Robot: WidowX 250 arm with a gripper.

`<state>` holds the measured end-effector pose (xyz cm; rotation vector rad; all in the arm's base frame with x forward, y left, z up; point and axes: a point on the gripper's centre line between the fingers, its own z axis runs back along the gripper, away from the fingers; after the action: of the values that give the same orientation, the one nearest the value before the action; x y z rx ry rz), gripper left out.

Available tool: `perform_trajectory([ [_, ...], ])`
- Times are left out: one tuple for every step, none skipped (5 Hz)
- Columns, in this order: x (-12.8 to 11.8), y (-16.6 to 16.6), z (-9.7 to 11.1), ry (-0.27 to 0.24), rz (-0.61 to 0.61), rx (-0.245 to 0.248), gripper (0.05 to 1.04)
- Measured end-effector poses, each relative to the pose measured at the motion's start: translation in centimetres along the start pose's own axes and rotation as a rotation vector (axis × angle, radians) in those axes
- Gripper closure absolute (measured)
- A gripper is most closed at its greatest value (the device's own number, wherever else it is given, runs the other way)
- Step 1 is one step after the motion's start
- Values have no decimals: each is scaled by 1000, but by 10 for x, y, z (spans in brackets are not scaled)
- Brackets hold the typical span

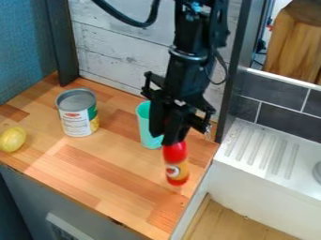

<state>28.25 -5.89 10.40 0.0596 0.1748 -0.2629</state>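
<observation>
The black gripper [171, 140] hangs over the right part of the wooden counter [110, 173], its fingers pinching the top of a red bottle [176, 164] with a yellowish band. The bottle points downward, close to the counter's right edge — whether its base touches the wood, I cannot tell. Just behind and left of it stands a turquoise cup [145, 126], partly hidden by the gripper. Farther left, near the back edge, a labelled can [77, 115] stands upright; beyond that, a yellow lemon [12, 139] lies near the front edge, toward the left. Right of the counter is a ridged white drainboard [276, 150].
</observation>
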Motion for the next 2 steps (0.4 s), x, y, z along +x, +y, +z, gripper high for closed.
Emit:
perform_trajectory([
  [2, -1, -14, 49, -17, -2, 741],
  [7, -2, -16, 53, -29, -13, 741],
])
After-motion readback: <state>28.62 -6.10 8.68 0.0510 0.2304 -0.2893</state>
